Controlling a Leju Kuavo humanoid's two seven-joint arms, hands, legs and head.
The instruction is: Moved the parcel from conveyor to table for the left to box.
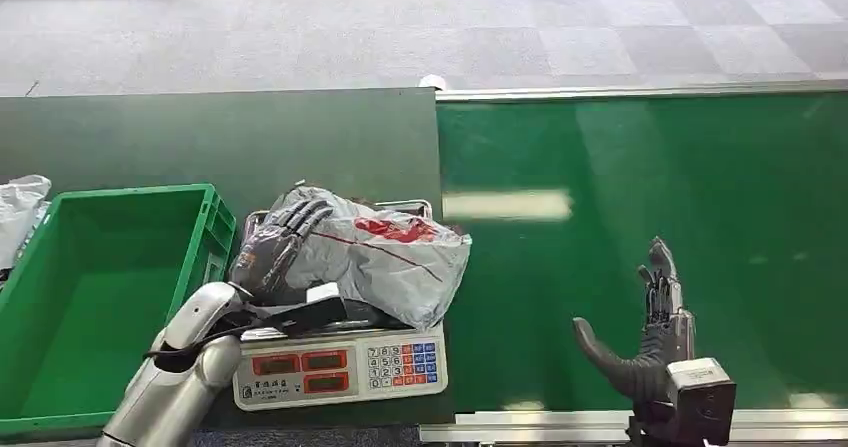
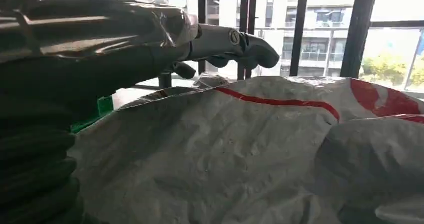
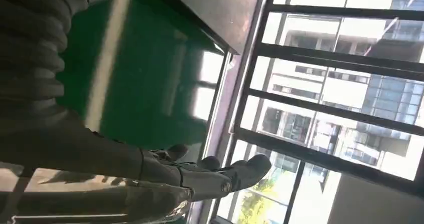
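The parcel [image 1: 385, 252], a grey plastic bag with red markings, lies on a weighing scale [image 1: 340, 367] on the dark table. My left hand [image 1: 275, 242] reaches over the parcel's left end, fingers stretched out along its top. In the left wrist view the fingers [image 2: 235, 43] hover just above the crinkled bag [image 2: 225, 154], with a gap under them. My right hand [image 1: 645, 342] stands open over the green conveyor belt [image 1: 650, 217] near its front edge, thumb spread, holding nothing. The right wrist view shows that hand [image 3: 190, 176] with straight fingers above the belt [image 3: 140, 88].
A green plastic crate [image 1: 100, 297] stands left of the scale, close beside my left forearm. A white bag [image 1: 20, 212] lies at the far left edge. The conveyor's metal rail [image 1: 600, 92] runs along the back, with grey carpet beyond.
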